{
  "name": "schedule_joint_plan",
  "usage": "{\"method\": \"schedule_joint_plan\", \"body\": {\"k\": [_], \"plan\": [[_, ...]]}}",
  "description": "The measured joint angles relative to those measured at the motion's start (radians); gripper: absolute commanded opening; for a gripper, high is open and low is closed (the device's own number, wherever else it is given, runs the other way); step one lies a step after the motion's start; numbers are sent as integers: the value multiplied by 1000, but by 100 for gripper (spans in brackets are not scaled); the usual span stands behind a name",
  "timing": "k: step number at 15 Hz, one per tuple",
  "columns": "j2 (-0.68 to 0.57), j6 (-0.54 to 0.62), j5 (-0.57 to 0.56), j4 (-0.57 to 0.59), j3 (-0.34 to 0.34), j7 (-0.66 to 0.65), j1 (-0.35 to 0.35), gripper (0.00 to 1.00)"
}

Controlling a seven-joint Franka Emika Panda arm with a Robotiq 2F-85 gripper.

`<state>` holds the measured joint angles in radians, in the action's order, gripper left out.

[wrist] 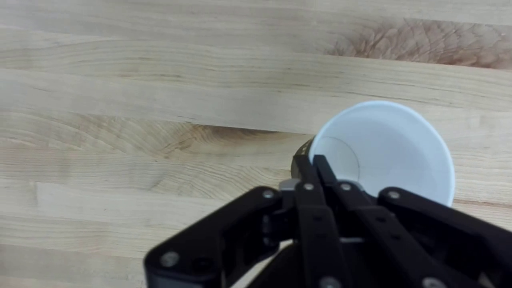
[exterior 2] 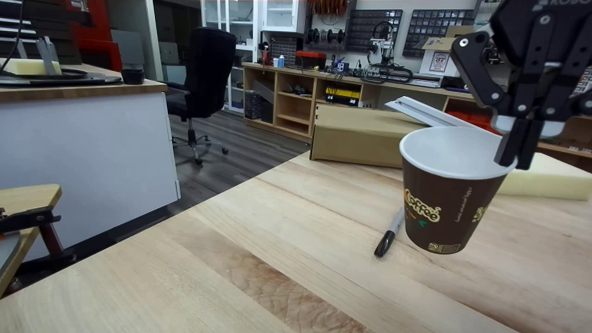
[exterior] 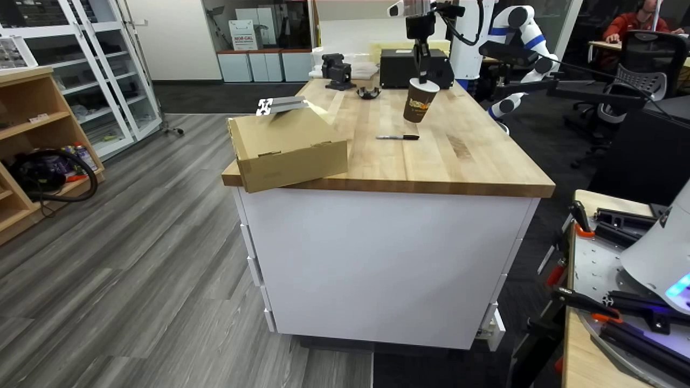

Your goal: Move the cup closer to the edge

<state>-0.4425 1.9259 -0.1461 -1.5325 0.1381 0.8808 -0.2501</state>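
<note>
The brown paper cup (exterior: 418,103) with a pale rim hangs tilted from my gripper (exterior: 422,80), and it appears raised above the wooden tabletop. In an exterior view the cup (exterior 2: 447,208) shows its "Coffee" print, with the gripper (exterior 2: 514,159) at its rim. In the wrist view my gripper (wrist: 311,161) is shut on the wall of the cup (wrist: 400,144), one finger inside and one outside. The edge (exterior: 409,186) of the butcher-block top runs above the white cabinet side, well away from the cup.
A black marker (exterior: 398,137) lies on the tabletop near the cup. A cardboard box (exterior: 294,164) overhangs the table corner, with a metal profile (exterior: 283,105) on it. A black box (exterior: 396,69), a small vise (exterior: 338,73) and a dark bracket (exterior: 368,93) stand farther back.
</note>
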Motion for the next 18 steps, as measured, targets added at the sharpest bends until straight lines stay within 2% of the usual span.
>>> {"method": "schedule_joint_plan", "body": {"k": [12, 18], "plan": [[-90, -75, 0, 138, 1, 0, -26, 1], [-92, -75, 0, 165, -53, 1, -11, 1]]}}
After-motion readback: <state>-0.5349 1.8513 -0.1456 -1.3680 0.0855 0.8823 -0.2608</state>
